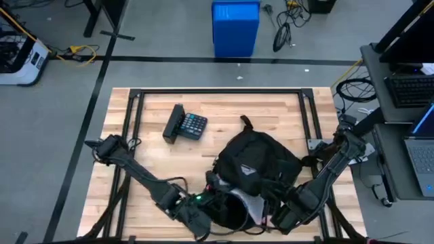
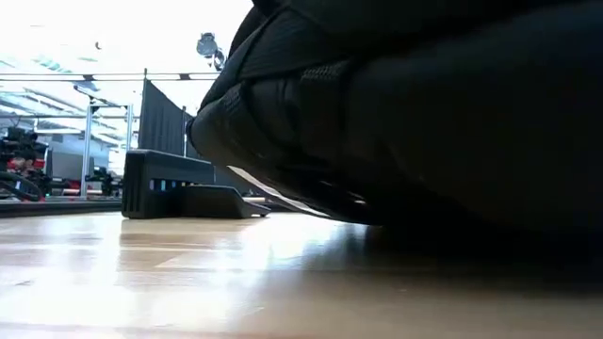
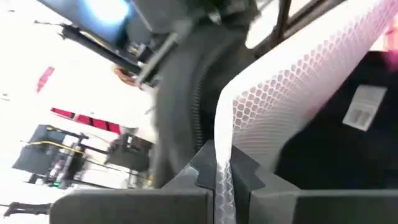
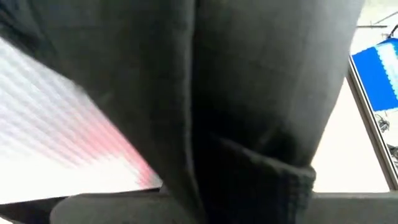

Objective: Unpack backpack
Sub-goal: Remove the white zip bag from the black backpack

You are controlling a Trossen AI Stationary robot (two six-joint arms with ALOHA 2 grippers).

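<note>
Backpack (image 1: 254, 163): lying on the wooden table (image 1: 156, 163) near its front edge, opening facing both grippers.
Left gripper (image 3: 222, 186): reaching at the backpack's opening from the left, fingers (image 3: 155, 199) closing narrowly on a white mesh sheet (image 3: 292, 87).
Right gripper (image 4: 186, 199): reaching at the opening from the right, pinching a fold of the black fabric.
Calculator (image 1: 186, 125): sitting farther back on the table, apart from the backpack.

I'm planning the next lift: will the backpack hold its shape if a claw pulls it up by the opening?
Probably not. The backpack is soft black fabric that slumps on the table, so it would likely sag and fold. The left claw pinches a white mesh sheet that already bends, so that too looks floppy.
</note>
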